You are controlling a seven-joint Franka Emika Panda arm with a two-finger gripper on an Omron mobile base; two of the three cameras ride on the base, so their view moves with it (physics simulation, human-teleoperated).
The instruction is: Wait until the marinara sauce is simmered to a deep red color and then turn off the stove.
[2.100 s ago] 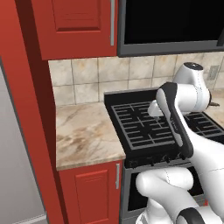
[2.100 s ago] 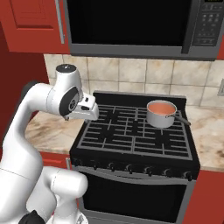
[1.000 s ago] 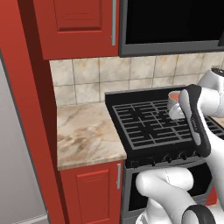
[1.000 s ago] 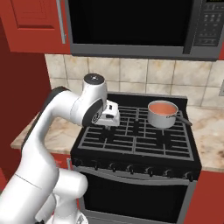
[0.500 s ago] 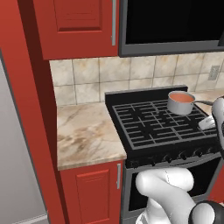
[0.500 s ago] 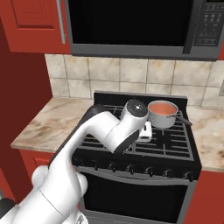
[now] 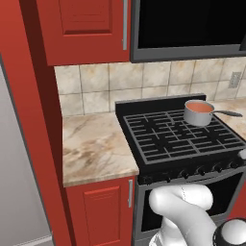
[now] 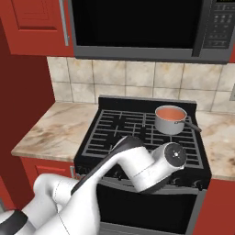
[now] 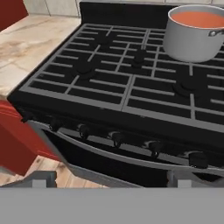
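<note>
**Saucepan of sauce on the far right burner, arm low at the stove front**

The stove (image 8: 137, 133) stands between two stretches of marble desk (image 7: 93, 149), its black grates running from the near edge to the tiled wall. A small grey saucepan (image 8: 170, 120) sits on the far right burner, its dark handle pointing right. The marinara sauce (image 8: 170, 113) fills it with a flat, smooth orange-red surface. Seen from the hand, the saucepan (image 9: 192, 37) is at the upper right and the sauce (image 9: 199, 19) shows the same orange-red tone.

A row of small dark knobs (image 9: 117, 139) runs along the stove's near edge, above the oven door. The arm's white elbow lies across the front of the stove in the right base view, near the knobs. The gripper (image 9: 109, 178) is spread wide, its two tips well apart with nothing between them, in front of the knob row and not touching it.

A black microwave (image 8: 137, 27) hangs above the stove, with red cabinets (image 7: 86, 29) to its left.
</note>
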